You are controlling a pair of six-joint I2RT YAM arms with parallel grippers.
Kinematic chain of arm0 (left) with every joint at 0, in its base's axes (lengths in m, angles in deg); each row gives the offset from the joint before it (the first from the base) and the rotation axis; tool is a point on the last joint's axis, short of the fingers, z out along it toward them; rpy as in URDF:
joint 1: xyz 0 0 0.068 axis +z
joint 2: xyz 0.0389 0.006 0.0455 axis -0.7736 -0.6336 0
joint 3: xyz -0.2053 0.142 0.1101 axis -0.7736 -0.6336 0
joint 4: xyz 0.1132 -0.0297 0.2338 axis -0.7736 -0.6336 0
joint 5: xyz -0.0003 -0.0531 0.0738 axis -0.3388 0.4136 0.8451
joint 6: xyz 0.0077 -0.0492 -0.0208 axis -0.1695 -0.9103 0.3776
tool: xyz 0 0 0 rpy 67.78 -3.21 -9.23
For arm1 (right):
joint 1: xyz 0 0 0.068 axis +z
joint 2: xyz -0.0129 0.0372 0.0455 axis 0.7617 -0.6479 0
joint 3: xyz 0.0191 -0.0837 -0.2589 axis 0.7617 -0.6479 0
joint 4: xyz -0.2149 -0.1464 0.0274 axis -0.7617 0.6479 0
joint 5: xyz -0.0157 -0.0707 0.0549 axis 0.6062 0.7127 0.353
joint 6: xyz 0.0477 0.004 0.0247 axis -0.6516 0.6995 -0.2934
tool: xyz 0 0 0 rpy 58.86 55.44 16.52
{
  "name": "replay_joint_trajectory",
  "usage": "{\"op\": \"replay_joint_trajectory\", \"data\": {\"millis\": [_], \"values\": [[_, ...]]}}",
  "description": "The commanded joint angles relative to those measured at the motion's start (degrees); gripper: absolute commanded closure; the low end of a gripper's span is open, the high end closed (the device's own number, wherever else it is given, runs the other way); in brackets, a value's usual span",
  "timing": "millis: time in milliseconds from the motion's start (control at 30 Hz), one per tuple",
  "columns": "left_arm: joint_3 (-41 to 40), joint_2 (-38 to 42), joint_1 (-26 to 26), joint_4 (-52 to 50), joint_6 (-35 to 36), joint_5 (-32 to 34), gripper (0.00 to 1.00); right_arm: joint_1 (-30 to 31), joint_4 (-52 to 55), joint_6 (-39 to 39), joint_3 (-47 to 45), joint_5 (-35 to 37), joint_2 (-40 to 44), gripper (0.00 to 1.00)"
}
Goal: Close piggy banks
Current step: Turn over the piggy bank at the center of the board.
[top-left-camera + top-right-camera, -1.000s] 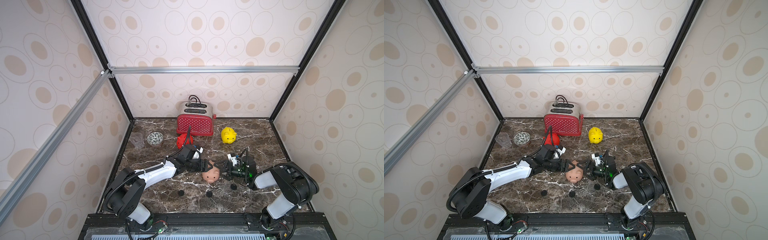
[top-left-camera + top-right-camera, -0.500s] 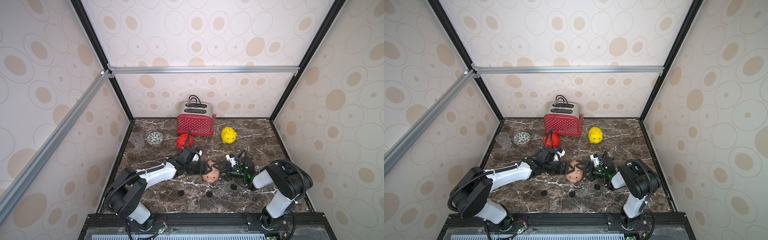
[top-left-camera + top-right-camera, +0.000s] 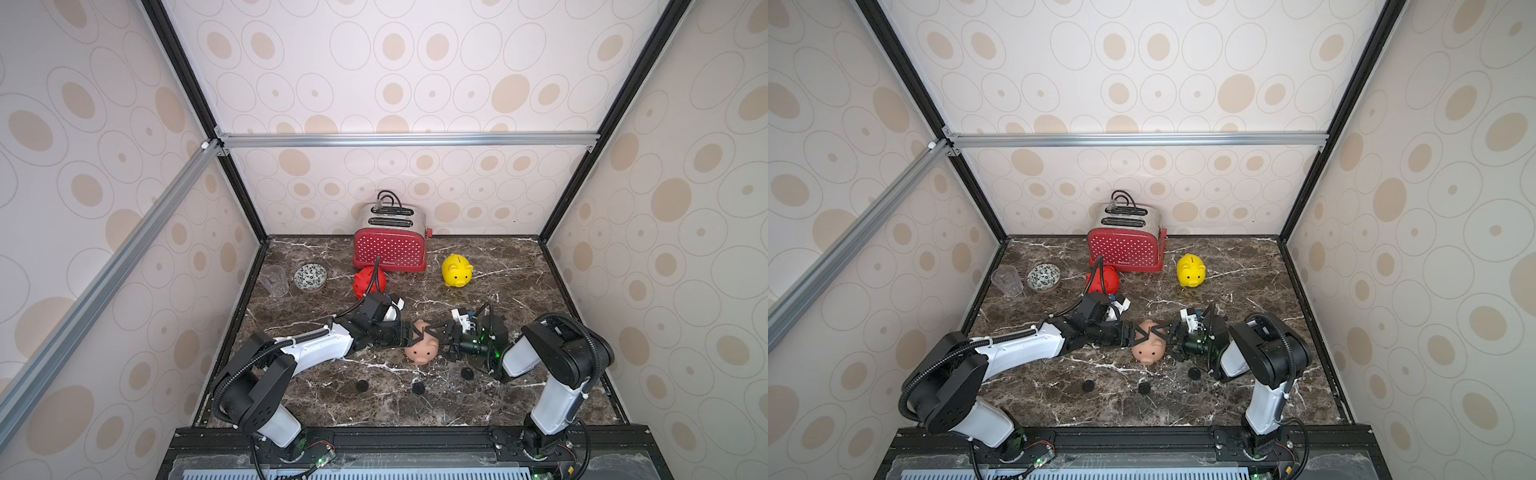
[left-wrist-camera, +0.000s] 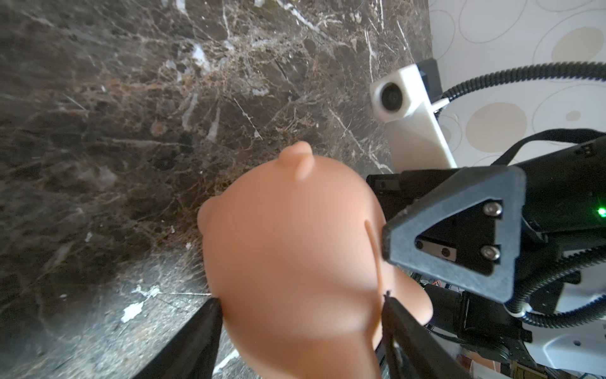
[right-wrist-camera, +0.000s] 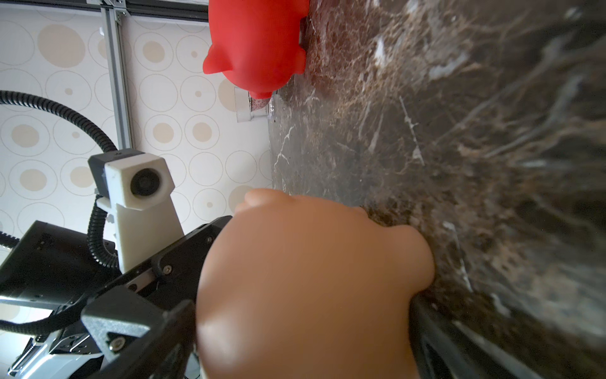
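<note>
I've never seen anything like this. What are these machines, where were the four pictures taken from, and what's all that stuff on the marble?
Two robot arms stand at the front of a marble table, each ending in a two-fingered gripper. Two pictures look down from above and are nearly alike. The other two come from a small camera on each arm's wrist. On the table are a red toaster, a red piggy bank, a yellow piggy bank, a patterned bowl, a clear cup and three small black discs, probably plugs. Between the arms sits a pink piggy bank. The left gripper appears to press on both its sides. The right gripper reaches around it from the opposite side, spread wide; whether it squeezes is unclear.
</note>
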Motion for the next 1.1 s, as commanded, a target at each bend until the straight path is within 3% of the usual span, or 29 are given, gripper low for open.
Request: {"op": "replay_joint_trajectory", "data": {"millis": [0, 433, 733, 1067], "values": [[-0.3, -2.8, -1.3, 2.2, -0.2, -1.6, 0.27, 2.6, -1.9, -4.1, 0.8, -1.6, 1.9, 0.0], [-0.3, -4.1, -1.2, 1.9, 0.4, -1.9, 0.29, 2.7, 31.4, 7.0, 5.5, -1.1, 26.3, 0.0], [-2.3, -3.8, -1.2, 2.2, 0.7, -1.3, 0.29, 2.7, 30.0, 5.4, 5.2, -0.7, 26.7, 0.0], [-2.8, -2.5, -1.2, -1.5, 2.9, 0.9, 0.3, 2.7, 35.6, 6.4, 6.4, 0.2, 31.8, 0.0]]}}
